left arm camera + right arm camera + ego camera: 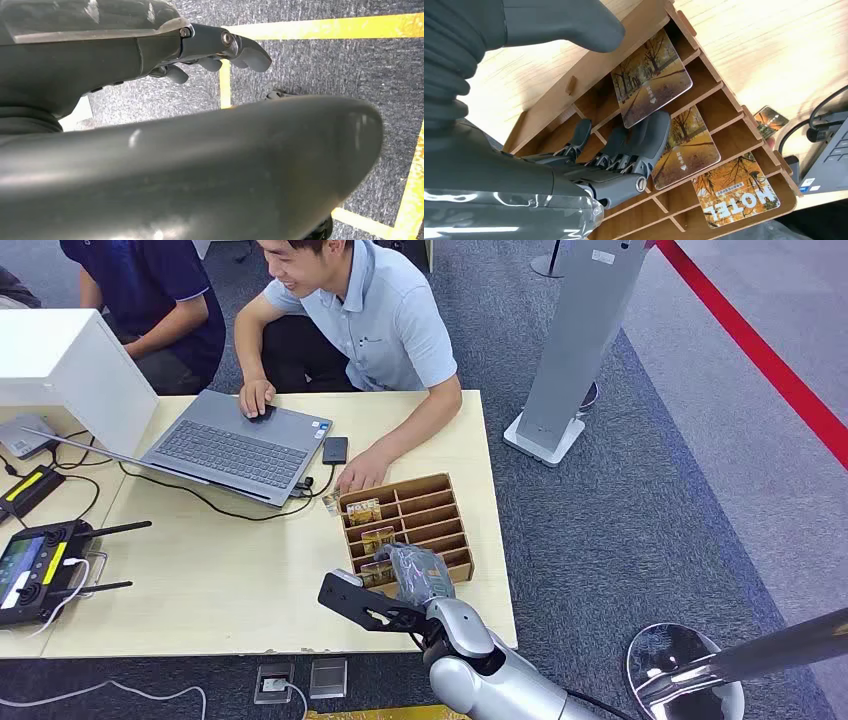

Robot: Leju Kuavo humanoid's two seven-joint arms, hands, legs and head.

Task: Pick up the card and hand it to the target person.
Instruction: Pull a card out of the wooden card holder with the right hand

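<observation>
So the right hand (418,575) is parked at the near end of the wooden card rack (440,502), which sits by the bench's (230,580) right edge, close to the near right corner. In the right wrist view its dark fingers (644,142) are poked down into the slots, with the thumb (574,22) riding over the rack's outer wall. The fingertips lie against the nearest card (651,75), but I can't tell if it's actually pinched yet or just touched.

These cards look like thin, stiff, glossy plastic, so basically weightless but slippery, and they'd bend a bit if squeezed flat. Each one leans tilted in its slot with a long edge sticking out, so I'd say pinch that exposed edge, thumb on one face, finger on the other, and slide it out along the slot.

Two more cards sit in slots further along, and a fourth (331,501) lies flat on the bench just past the rack's far corner.

Left hand (220,50) hangs down over the carpet, fingers nearly straight, nothing in it.

The person (375,320) at the far edge has a hand resting just beside the rack.
</observation>
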